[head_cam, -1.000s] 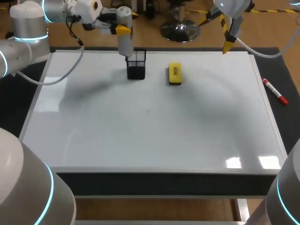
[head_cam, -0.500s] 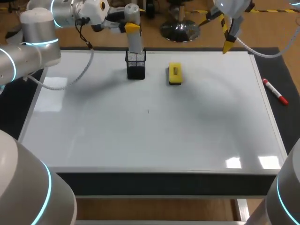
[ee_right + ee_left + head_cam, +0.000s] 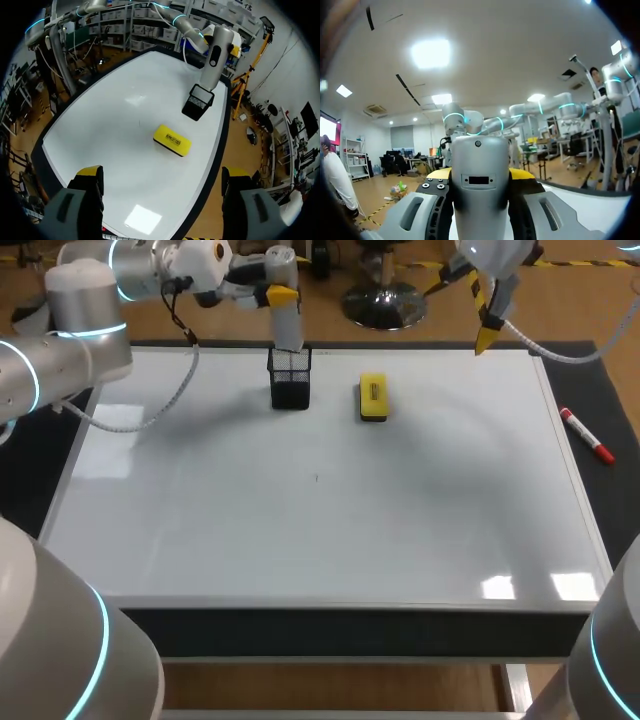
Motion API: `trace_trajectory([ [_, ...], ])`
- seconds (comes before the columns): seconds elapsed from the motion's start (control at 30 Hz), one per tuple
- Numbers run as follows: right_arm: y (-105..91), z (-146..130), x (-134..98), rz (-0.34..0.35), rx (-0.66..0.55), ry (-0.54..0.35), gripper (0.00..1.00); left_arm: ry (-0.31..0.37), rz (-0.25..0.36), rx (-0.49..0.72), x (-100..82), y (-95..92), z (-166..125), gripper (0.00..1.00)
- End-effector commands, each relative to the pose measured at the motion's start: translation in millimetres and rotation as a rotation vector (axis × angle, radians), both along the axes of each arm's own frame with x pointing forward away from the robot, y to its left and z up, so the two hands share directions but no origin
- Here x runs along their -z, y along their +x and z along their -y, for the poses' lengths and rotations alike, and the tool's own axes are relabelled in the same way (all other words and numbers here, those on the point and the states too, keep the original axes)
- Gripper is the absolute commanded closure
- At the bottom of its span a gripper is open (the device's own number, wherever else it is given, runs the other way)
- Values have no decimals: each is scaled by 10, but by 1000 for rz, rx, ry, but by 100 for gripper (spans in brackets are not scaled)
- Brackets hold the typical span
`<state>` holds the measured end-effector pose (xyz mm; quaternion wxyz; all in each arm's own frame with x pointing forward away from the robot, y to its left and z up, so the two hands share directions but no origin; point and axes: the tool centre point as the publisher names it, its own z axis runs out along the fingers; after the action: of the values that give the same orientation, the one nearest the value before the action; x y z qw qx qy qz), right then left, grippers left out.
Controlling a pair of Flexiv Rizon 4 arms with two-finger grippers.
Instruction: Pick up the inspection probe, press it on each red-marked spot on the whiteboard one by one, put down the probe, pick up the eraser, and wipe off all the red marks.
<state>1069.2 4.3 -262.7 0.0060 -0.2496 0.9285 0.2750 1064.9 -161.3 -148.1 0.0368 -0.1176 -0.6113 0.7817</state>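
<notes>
The inspection probe (image 3: pixel 288 325), a grey cylinder, stands upright with its lower end at the open top of the black mesh holder (image 3: pixel 290 380). My left gripper (image 3: pixel 281 295) is shut on the probe's upper part. In the left wrist view the probe (image 3: pixel 480 185) fills the gap between the yellow tips. The yellow eraser (image 3: pixel 373 398) lies flat on the whiteboard (image 3: pixel 320 520), right of the holder. My right gripper (image 3: pixel 487 328) hangs open above the board's far right edge. Its wrist view looks down on the eraser (image 3: pixel 171 140), the holder (image 3: pixel 197 102) and the probe (image 3: pixel 215 55). No red marks show on the board.
A red marker (image 3: pixel 587 435) lies on the dark mat to the right of the whiteboard frame. A tiny dark speck (image 3: pixel 316 478) sits near the board's middle. The holder and the eraser are the only things standing on the board.
My left gripper carried the probe a little right and toward the far edge, now over the holder. It is still moving. The right arm has not moved.
</notes>
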Motion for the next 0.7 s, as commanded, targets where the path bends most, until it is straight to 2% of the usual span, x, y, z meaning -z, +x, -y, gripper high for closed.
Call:
trace_trajectory([
  [0.03,7,6,-7,-1,-2,-5,0,-20,-52,-144,13,-140,17,100],
  [0.37,7,6,-7,-1,-2,-5,0,-49,-93,-226,42,-57,-6,100],
  [0.7,7,6,-7,-1,-2,-5,0,-58,-73,-219,119,11,18,100],
])
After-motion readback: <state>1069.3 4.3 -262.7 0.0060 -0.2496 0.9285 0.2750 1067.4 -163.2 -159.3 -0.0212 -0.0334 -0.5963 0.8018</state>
